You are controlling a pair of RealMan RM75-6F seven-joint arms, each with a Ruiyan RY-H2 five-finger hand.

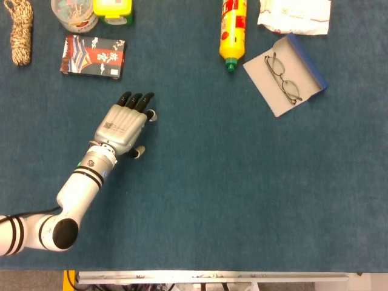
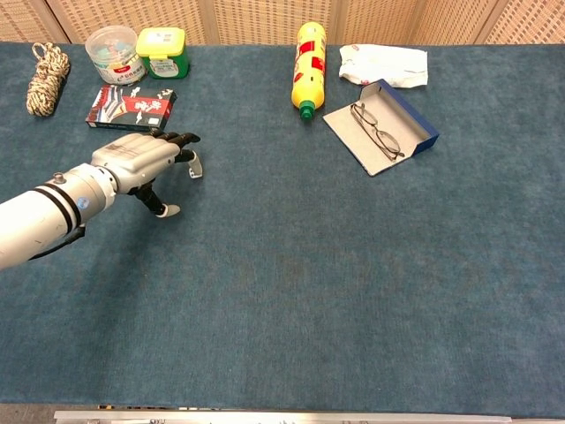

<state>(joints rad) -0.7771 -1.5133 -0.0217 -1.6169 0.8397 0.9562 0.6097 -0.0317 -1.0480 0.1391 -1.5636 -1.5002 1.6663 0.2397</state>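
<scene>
My left hand (image 1: 124, 124) (image 2: 141, 159) hovers palm down over the blue table cloth, fingers apart and holding nothing. It is nearest to a dark card box (image 1: 93, 56) (image 2: 131, 108), which lies flat a short way beyond its fingertips (image 1: 137, 98). My right hand shows in neither view.
Along the far edge lie a rope coil (image 1: 19, 31), a clear round tub (image 1: 74, 13), a yellow-green container (image 1: 113, 10), a yellow bottle (image 1: 233, 30) on its side, a white packet (image 1: 296, 15), and glasses (image 1: 282, 77) in an open case (image 1: 306, 59).
</scene>
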